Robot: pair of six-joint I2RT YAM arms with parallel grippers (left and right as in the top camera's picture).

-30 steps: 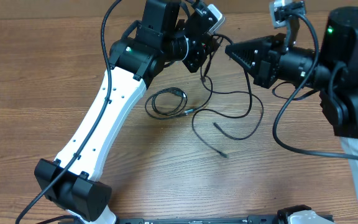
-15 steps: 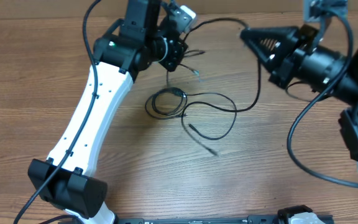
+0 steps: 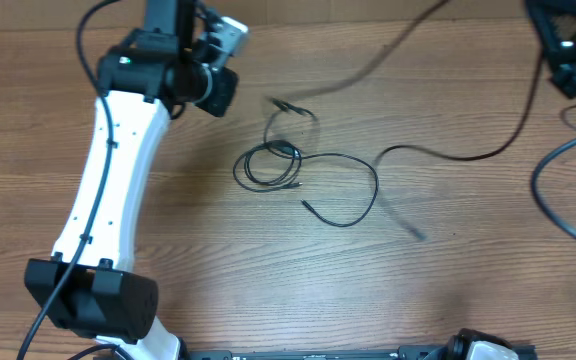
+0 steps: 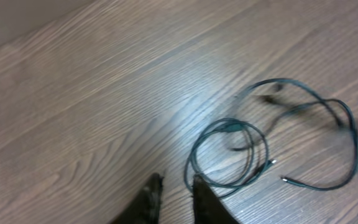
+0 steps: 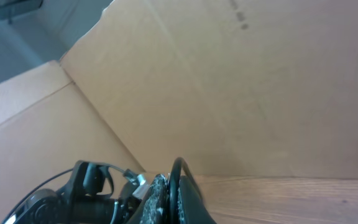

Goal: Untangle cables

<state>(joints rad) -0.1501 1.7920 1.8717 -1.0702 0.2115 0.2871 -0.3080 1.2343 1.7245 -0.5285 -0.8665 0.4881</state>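
Observation:
Thin black cables lie mid-table: a small coil [image 3: 268,166] with a wider loop [image 3: 368,185] trailing right, seen too in the left wrist view as the coil [image 4: 229,155]. Another cable strand [image 3: 368,62] streaks, blurred, up towards the top right. My left gripper [image 4: 176,183] hovers just left of the coil, its jaws a narrow gap apart with nothing between them; from overhead it sits at the upper left [image 3: 216,88]. My right gripper [image 5: 176,186] is shut on a black cable [image 5: 178,171] that arches up between its fingers, and is raised off the table.
The right arm [image 3: 573,50] fills the top right corner, with its thick wiring [image 3: 553,200] looping down the right edge. The left arm's white link [image 3: 108,180] runs down the left side to its base [image 3: 93,300]. A cardboard wall [image 5: 241,81] stands behind the table.
The arms have swung apart, left arm leftward and right arm into the top right corner. The cable once held by the left gripper has dropped free, and the strands have been drawn out rightward.

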